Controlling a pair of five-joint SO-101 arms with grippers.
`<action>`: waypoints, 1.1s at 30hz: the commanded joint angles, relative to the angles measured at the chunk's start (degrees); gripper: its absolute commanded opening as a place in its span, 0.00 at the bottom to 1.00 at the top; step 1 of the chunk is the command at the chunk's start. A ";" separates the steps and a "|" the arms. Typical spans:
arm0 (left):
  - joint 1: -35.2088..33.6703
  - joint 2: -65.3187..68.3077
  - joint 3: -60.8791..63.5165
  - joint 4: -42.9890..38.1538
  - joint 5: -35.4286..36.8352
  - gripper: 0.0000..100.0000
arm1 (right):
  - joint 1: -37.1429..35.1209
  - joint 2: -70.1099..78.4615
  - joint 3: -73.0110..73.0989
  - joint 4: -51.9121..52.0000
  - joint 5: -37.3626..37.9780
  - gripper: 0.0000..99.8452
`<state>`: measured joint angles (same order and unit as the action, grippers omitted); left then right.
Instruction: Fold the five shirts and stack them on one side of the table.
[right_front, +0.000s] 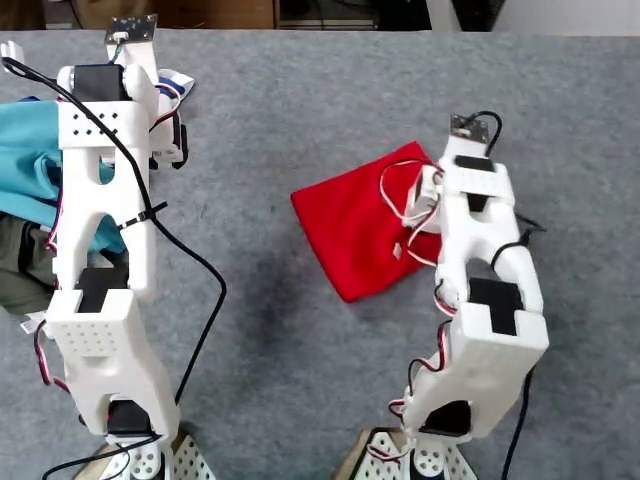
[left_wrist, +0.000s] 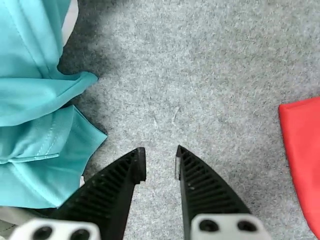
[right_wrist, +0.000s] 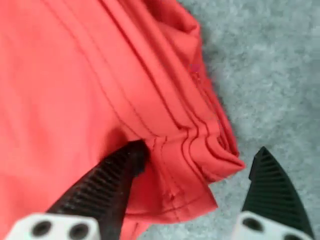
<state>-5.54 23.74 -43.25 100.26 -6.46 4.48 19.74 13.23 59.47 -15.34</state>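
A folded red shirt (right_front: 350, 225) lies on the grey table near the middle. My right gripper (right_wrist: 200, 155) is open and low over that red shirt (right_wrist: 75, 75): one finger rests on the cloth and the other hangs over the carpet, with the layered folded corner between them. In the high view the right gripper (right_front: 425, 212) sits at the shirt's right side. A teal shirt (right_front: 25, 150) lies crumpled at the far left. My left gripper (left_wrist: 159, 162) is open a little above bare carpet, with the teal shirt (left_wrist: 30, 100) beside it and nothing between its fingers.
A dark olive garment (right_front: 15, 270) lies under the teal one at the left edge. A white and striped piece of cloth (right_front: 180, 85) shows by the left arm's wrist. Grey carpet (right_front: 300, 380) covers the table, and cables hang along both arms.
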 joint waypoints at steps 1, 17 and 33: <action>-0.18 -3.74 -0.35 0.53 -0.26 0.11 | -1.71 0.22 -1.89 -0.97 -1.05 0.34; -0.26 -3.74 -0.35 0.53 -0.35 0.11 | -1.45 5.49 -5.67 -0.62 -0.70 0.04; -0.18 -3.74 -0.35 0.53 -0.35 0.11 | 8.57 5.49 -18.59 16.53 -0.62 0.00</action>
<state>-5.54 23.74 -43.25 100.26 -6.46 8.44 25.45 -1.45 74.77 -15.69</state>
